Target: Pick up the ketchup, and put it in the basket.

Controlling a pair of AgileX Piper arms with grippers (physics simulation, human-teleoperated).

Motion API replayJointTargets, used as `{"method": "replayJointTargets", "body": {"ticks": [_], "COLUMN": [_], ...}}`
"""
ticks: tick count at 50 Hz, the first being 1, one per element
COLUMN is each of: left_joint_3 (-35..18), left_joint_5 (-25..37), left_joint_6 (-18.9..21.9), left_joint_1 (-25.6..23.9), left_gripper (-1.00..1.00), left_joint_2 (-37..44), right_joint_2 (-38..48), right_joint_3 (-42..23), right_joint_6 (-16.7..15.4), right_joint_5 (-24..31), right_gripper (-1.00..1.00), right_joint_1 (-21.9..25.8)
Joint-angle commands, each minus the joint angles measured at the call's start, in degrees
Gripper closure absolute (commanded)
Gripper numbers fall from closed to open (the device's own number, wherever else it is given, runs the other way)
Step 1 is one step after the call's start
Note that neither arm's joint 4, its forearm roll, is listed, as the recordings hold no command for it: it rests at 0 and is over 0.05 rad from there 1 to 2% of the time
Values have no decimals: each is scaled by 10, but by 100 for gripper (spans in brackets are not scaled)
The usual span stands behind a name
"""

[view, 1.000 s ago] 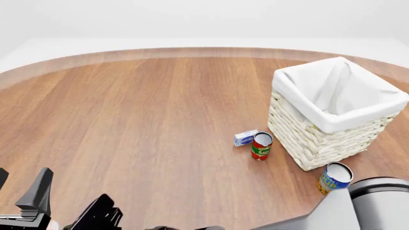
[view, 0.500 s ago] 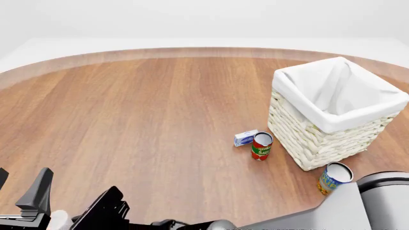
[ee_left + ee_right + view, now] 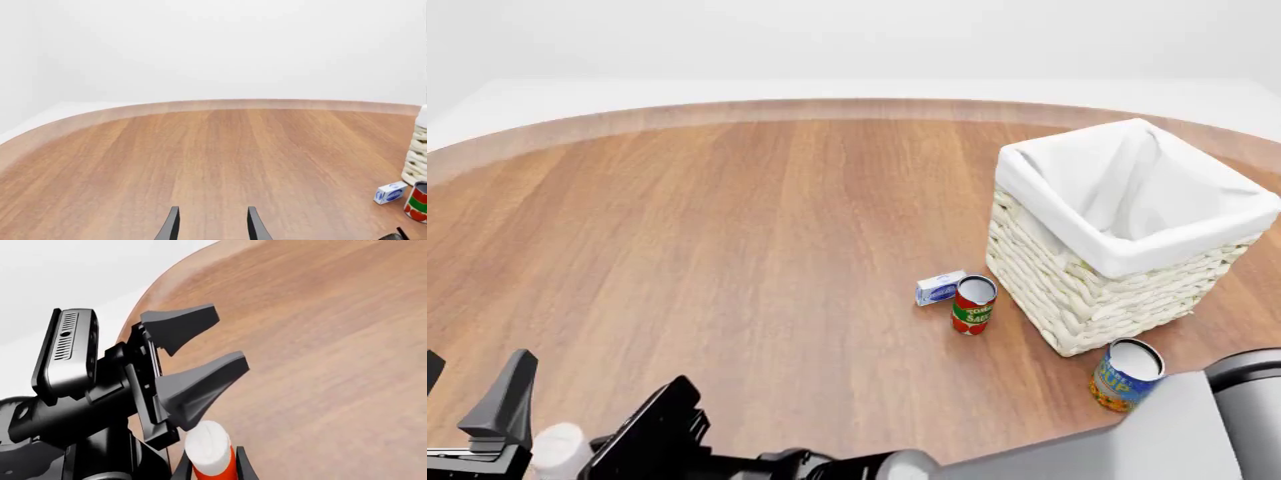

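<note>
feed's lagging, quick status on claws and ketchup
Left claw open, empty, low over the table. Right claw straddling the ketchup, grip not confirmed. Ketchup at near left edge, far from basket. Left claw close beside the bottle.

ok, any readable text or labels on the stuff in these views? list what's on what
Red-and-green can: yellow lettering on the label, too small to read.
Blue-and-yellow can: printed label, blurred, unreadable.
Small white-and-blue box: blue oval mark, no legible words.
Ketchup: only cap and red neck show; no label visible.
</note>
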Motion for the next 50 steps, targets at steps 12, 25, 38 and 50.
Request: {"method": "replayJointTargets", "body": {"ticks": [12, 25, 38, 50], "left_joint_3": [1, 1, 1, 1], "left_joint_5": [0, 0, 0, 0], "left_joint_6": [0, 0, 0, 0], "left_joint_1": [0, 0, 0, 0], "left_gripper": [-100, -100, -100, -100], "left_joint_2": [0, 0, 0, 0], "right_joint_2": [-18, -23, -37, -43], "right_joint_3": [5, 10, 17, 23], "right_joint_6": [11, 12, 15, 17], "right_joint_5": [-1, -6, -10, -15], "right_gripper": [100, 100, 100, 100], "right_joint_1": [-10, -16, -27, -36]}}
